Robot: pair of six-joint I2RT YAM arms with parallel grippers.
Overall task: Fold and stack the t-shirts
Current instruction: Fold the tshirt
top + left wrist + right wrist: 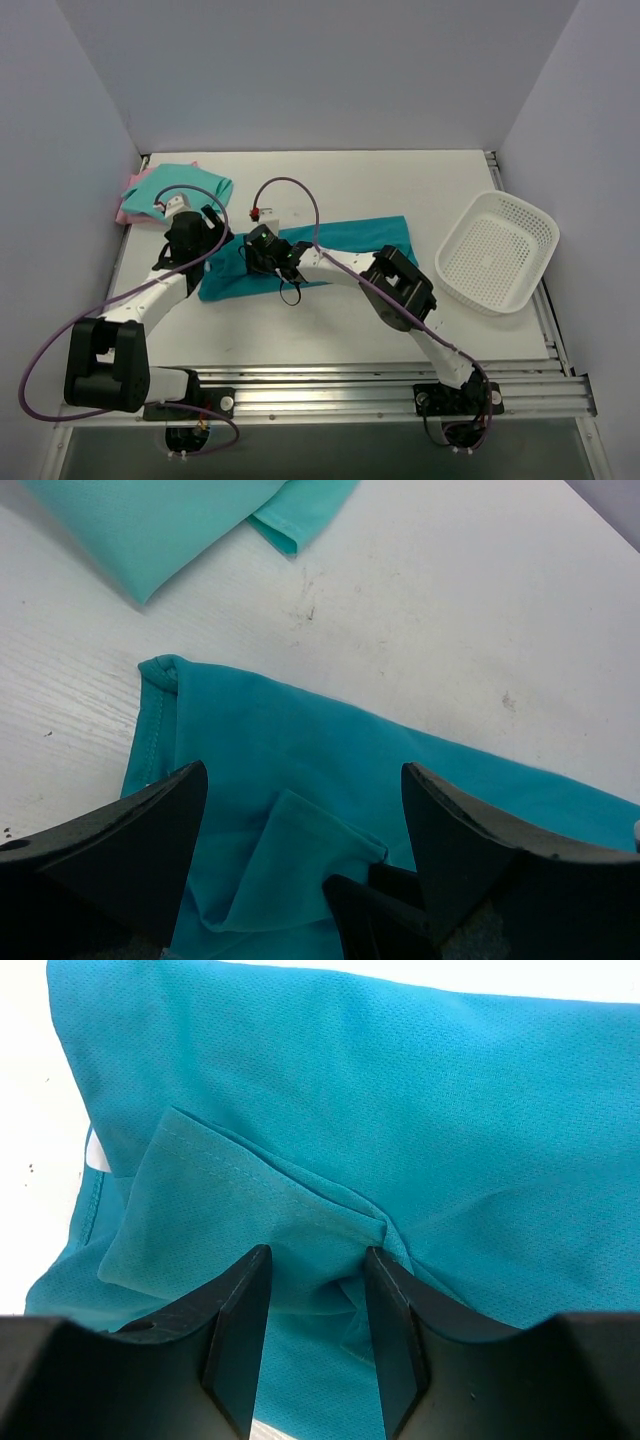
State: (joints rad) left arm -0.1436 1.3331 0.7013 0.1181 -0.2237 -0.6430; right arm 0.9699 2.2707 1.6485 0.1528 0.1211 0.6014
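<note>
The deep teal t-shirt (350,238) lies stretched across the middle of the table. The mint green t-shirt (185,183) lies folded at the back left, on top of the pale pink one (124,212). My left gripper (208,236) hangs wide open and empty over the teal shirt's left end (300,740). My right gripper (262,248) is just to its right. In the right wrist view its fingers (318,1255) stand part open, astride a raised flap of the teal cloth (400,1090). The mint shirt's corner (180,520) shows in the left wrist view.
A white perforated basket (497,250) stands at the right edge of the table. Purple cables loop over both arms. Grey walls close in the table at the back and both sides.
</note>
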